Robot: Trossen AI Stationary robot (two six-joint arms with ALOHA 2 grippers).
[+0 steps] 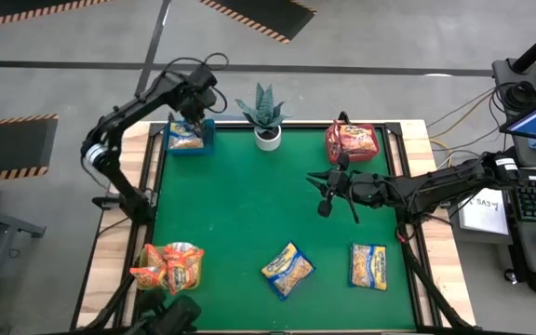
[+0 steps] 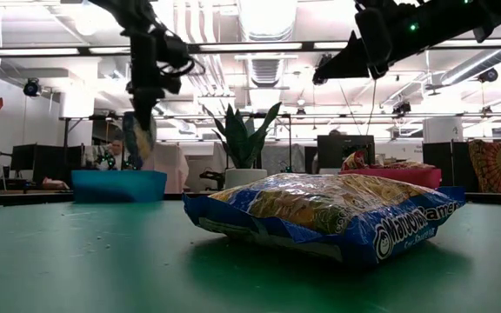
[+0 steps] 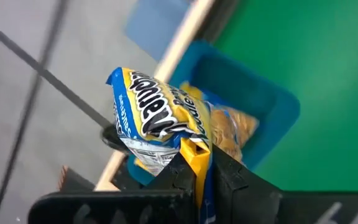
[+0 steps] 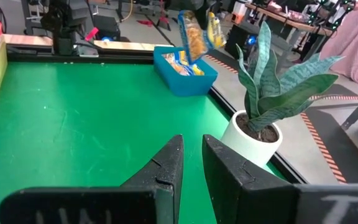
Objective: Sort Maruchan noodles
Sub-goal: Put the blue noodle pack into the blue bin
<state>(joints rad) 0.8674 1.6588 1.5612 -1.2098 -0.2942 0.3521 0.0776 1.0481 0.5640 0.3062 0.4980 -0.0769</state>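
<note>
1. Right now, nearest the low camera, a blue-edged yellow packet (image 2: 320,213) lies flat on the green worktop (image 1: 249,214). A second blue-edged packet (image 1: 368,265) lies near it at the same edge. Nothing touches them, so they are not yet sorted.
2. At the near left corner sits a yellow-green bin (image 1: 161,270) with orange packets in it.
3. Farther in, the right gripper (image 1: 324,195) hangs over the middle of the worktop. Its jaws are almost pressed together, with just a thin gap, and nothing is between them.
4. At the far right corner, the red bin (image 1: 352,141) holds red packets. A potted plant (image 1: 266,116) stands between that bin and the blue one.
5. At the far left corner, the left gripper (image 1: 192,119) hangs right above the blue bin (image 1: 191,140). Its jaws are pinched tight on a hanging packet (image 3: 157,121), yellow with blue edges. More packets like it lie in that bin.
6. So I think this step is dropping a packet into the blue bin. The next move calls for the jaws to spread so the packet falls inside, not over the rim.
</note>
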